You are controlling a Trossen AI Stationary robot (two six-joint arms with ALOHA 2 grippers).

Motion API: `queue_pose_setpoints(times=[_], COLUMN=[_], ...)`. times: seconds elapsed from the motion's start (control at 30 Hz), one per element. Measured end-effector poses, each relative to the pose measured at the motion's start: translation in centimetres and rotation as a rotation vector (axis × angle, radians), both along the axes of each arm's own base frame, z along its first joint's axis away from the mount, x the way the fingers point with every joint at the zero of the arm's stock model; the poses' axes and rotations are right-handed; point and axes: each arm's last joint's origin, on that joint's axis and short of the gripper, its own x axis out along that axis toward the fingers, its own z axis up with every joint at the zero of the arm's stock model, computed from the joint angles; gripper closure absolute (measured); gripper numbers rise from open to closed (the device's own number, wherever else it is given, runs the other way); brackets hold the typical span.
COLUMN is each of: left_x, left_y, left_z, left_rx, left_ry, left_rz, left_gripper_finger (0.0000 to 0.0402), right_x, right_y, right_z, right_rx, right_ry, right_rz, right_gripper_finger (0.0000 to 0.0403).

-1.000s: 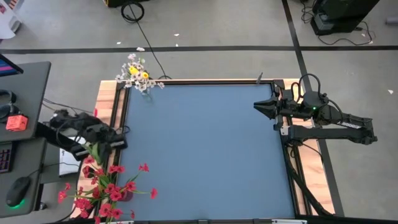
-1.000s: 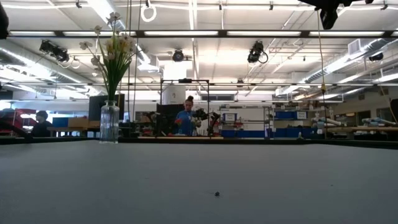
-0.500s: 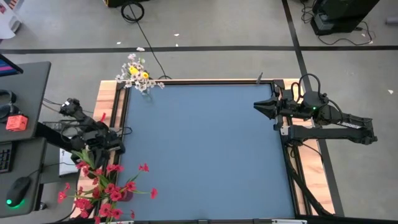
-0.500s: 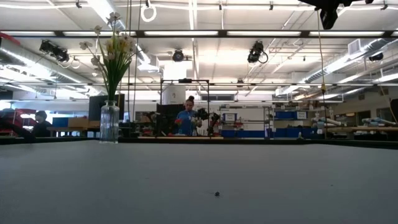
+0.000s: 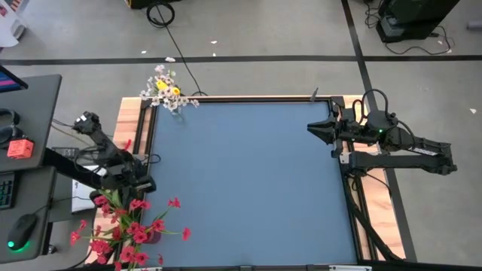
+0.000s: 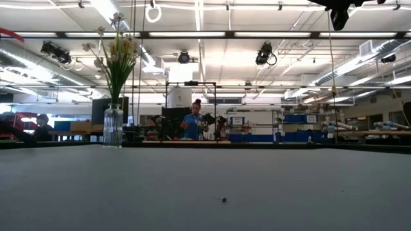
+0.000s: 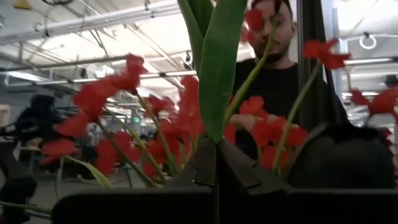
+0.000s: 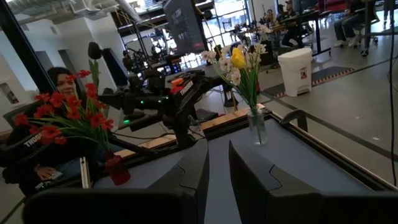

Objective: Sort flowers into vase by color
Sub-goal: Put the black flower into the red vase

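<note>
At the far left of the high view I have the left gripper point(image 5: 129, 183) over the left edge of the surface point(image 5: 248, 181), just above the bunch of red flowers point(image 5: 132, 229) standing in the lower left corner. My left wrist view shows its fingers point(image 7: 205, 168) pressed together on a green stem point(image 7: 217, 74), with red blossoms crowding all around and a person in a black shirt point(image 7: 280, 87) behind them.

Toward the upper left, at the surface's far corner, a clear vase point(image 5: 174, 106) holds white and yellow flowers point(image 5: 164, 84); in the low view it stands upright at the left point(image 6: 113, 126).

The middle of the blue surface lies bare.

At the right edge, the right gripper point(image 5: 312, 127) hangs above the surface, pointing left, its fingers point(image 8: 186, 177) standing slightly apart with nothing between them.
</note>
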Motion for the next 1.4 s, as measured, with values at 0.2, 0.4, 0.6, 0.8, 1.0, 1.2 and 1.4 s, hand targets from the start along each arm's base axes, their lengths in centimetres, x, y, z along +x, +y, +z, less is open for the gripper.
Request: queue_pose_setpoints(times=[0.2, 0.4, 0.6, 0.8, 1.0, 1.2, 1.4], left_x=[0.1, 0.4, 0.5, 0.4, 0.6, 0.5, 0.5], left_y=[-0.6, -1.0, -1.1, -1.2, -1.5, -1.6, -1.7], left_z=[-0.3, -0.8, -0.9, -1.1, -2.1, -2.2, -2.5], left_rx=[0.048, 0.099, 0.12, 0.153, 0.231, 0.237, 0.274], left_ry=[-0.034, -0.011, -0.005, 0.001, 0.063, 0.091, 0.113], left_rz=[0.008, 0.02, 0.001, -0.07, -0.103, -0.151, -0.172], left_gripper_finger=[0.0393, 0.0393, 0.0393, 0.0392, 0.0392, 0.0392, 0.0392], right_x=[0.0, 0.0, 0.0, 0.0, 0.0, 0.0, 0.0], right_y=[0.0, 0.0, 0.0, 0.0, 0.0, 0.0, 0.0], right_z=[0.0, 0.0, 0.0, 0.0, 0.0, 0.0, 0.0], right_rx=[0.0, 0.0, 0.0, 0.0, 0.0, 0.0, 0.0], right_ry=[0.0, 0.0, 0.0, 0.0, 0.0, 0.0, 0.0], right_rz=[0.0, 0.0, 0.0, 0.0, 0.0, 0.0, 0.0], right_gripper_finger=[0.033, 0.033, 0.033, 0.033, 0.033, 0.033, 0.033])
